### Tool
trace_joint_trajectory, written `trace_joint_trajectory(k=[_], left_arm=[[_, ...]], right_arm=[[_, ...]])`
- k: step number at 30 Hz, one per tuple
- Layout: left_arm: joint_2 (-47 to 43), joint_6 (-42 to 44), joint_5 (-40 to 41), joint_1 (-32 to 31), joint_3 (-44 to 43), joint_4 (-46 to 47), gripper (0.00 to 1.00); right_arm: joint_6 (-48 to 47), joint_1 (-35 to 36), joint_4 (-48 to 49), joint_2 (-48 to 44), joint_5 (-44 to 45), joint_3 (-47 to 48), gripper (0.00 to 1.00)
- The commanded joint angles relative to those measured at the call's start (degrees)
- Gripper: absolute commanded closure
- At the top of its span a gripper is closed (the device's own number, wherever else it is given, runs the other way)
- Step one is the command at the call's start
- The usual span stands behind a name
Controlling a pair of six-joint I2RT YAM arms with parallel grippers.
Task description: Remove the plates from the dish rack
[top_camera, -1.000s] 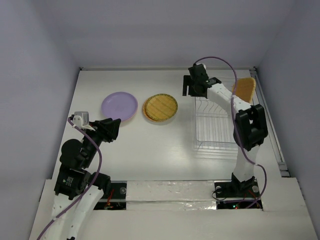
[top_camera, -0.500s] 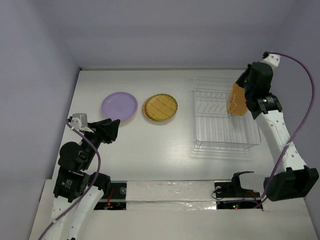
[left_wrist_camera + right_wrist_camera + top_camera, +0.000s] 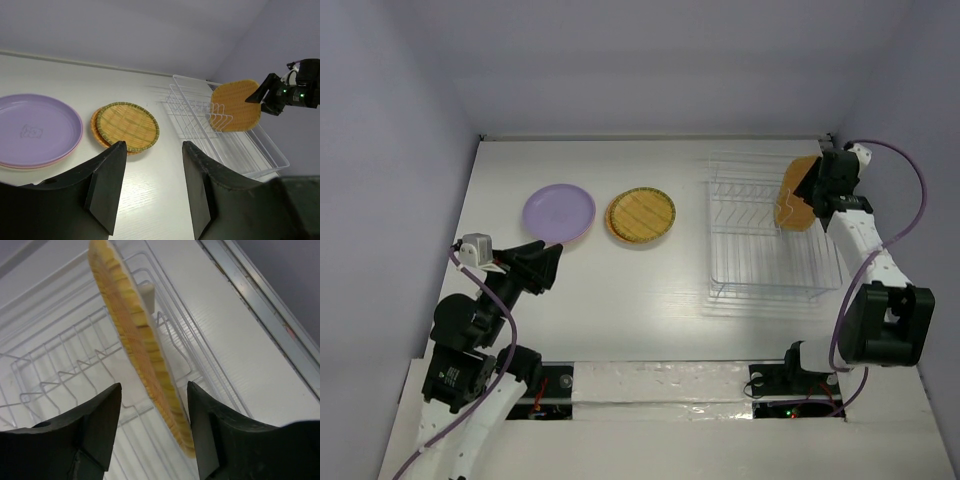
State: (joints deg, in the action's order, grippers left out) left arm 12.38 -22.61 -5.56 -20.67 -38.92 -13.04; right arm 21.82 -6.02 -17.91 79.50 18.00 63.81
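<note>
The squarish orange woven plate stands on edge in the far right of the clear wire dish rack. My right gripper is open and straddles the plate's edge, one jaw on each side, with no visible contact. In the right wrist view the rack's wires lie below it. A lavender plate rests on a pink one, and two orange-brown round plates are stacked beside it on the table. My left gripper is open and empty, near the front left.
The left wrist view shows the lavender plate, the round woven stack, the rack and the right gripper at the square plate. A metal rail runs along the table's right edge.
The right arm swung from the rack's far left corner over to the right side and now folds low beside the square plate. The left gripper drifted slightly toward me.
</note>
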Motion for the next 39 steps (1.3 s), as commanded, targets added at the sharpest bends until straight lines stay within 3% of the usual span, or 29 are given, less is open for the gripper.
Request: trace_joint_trajectory(k=[1,5,10,14,20,24,39], left_arm=[[-0.8,0.2,0.3,-1.0,0.3,2.7,0.55],[-1.3,0.1,0.6,-1.0,0.3,2.6,0.54],[-1.2,0.1,0.6,-1.6,0.3,2.6,0.54],[-1.2,0.0,0.6,-1.6,0.3,2.7,0.54],[-0.8,0.1,0.4,-1.6,0.4,2.7,0.54],[-0.4,-0.1,0.3,-1.6,0.4,2.8,0.54],[0.5,-0.1,0.4,-1.6,0.3,2.6,0.54]], right_arm=[[-0.7,-0.1,1.9,1.6,-0.2,2.8,0.41],[-1.0,-0.1,1.3,4.8,1.2,3.3,0.49],[-2.5,-0.1,1.3,3.7,1.6,4.3,0.76],[-5.9,-0.1,-1.2,2.8,3.1,8.7,0.81],[-9.6,-0.1,-4.3,2.7,0.4,14.7,1.0],[-10.7,-0.1,-5.1,2.6,-2.4,16.5,1.0],[-12.4,3.1,-6.3,-7.3,7.3,19.2,1.0]])
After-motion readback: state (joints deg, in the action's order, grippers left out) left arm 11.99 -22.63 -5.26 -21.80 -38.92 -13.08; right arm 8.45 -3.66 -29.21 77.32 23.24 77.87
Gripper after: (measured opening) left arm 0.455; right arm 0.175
